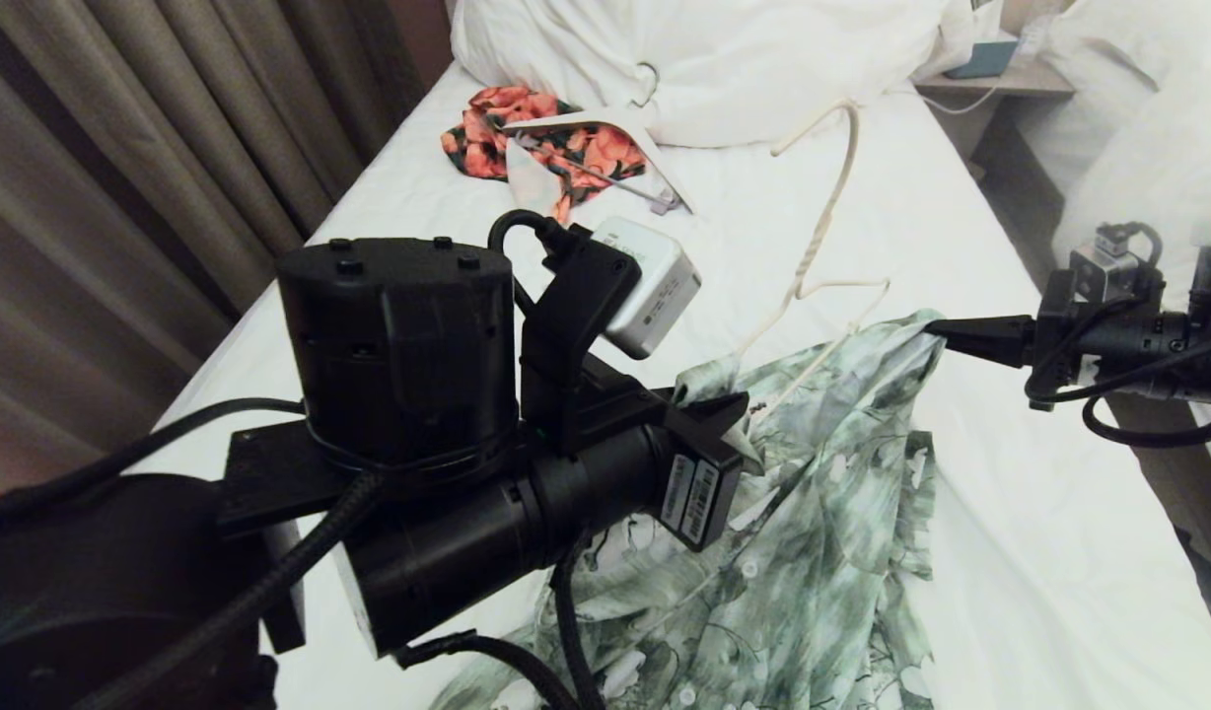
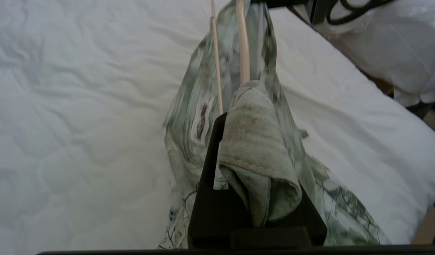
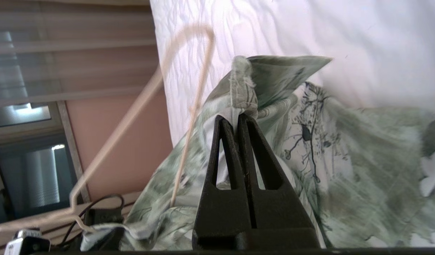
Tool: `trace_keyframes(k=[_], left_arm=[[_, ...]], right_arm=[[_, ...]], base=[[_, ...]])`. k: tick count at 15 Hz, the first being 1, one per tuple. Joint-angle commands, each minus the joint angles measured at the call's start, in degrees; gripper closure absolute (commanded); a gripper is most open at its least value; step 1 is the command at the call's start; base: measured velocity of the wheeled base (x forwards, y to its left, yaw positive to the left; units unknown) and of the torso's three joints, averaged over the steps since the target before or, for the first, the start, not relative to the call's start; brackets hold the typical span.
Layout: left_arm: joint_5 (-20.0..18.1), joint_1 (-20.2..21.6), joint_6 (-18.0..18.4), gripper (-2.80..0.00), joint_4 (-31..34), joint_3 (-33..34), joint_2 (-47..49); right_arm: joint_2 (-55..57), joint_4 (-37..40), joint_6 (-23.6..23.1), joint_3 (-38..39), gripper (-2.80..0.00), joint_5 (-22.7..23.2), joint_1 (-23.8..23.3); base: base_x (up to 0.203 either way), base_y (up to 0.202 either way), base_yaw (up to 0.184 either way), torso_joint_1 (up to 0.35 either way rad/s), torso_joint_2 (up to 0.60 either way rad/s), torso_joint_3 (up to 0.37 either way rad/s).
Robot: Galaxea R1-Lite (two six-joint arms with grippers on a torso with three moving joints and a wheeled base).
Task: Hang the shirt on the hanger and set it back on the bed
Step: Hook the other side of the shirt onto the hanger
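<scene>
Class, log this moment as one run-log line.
left gripper: shut on green-and-white floral shirt | right gripper: shut on shirt | thin cream hanger: inside shirt

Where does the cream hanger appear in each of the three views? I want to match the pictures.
Head view: the hanger stands at upper centre, its lower part going into the shirt.
Left wrist view: two thin cream rods at top centre, above the left gripper.
Right wrist view: a blurred cream loop left of the right gripper.
Shared landmark: the shirt, pinched by both grippers.
</scene>
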Motion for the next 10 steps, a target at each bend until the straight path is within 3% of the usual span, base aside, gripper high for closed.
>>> trace_keyframes(k=[1,10], left_arm=[[0.14,-0.18,0.06,0.00,3.00,-0.81,-1.70],[0.53,-1.89,0.21,0.00,12.37,-1.90,-5.68]], right_arm=[[-0.39,-0.16,0.18,-0.24,0.00,0.17,-0.48],[-1.40,-0.13,-3.29,-2.77,0.00,-0.04,-0.48]], base=[[0.000,0.000,0.000,0.000,0.00,0.000],[0.000,0.000,0.000,0.000,0.00,0.000]])
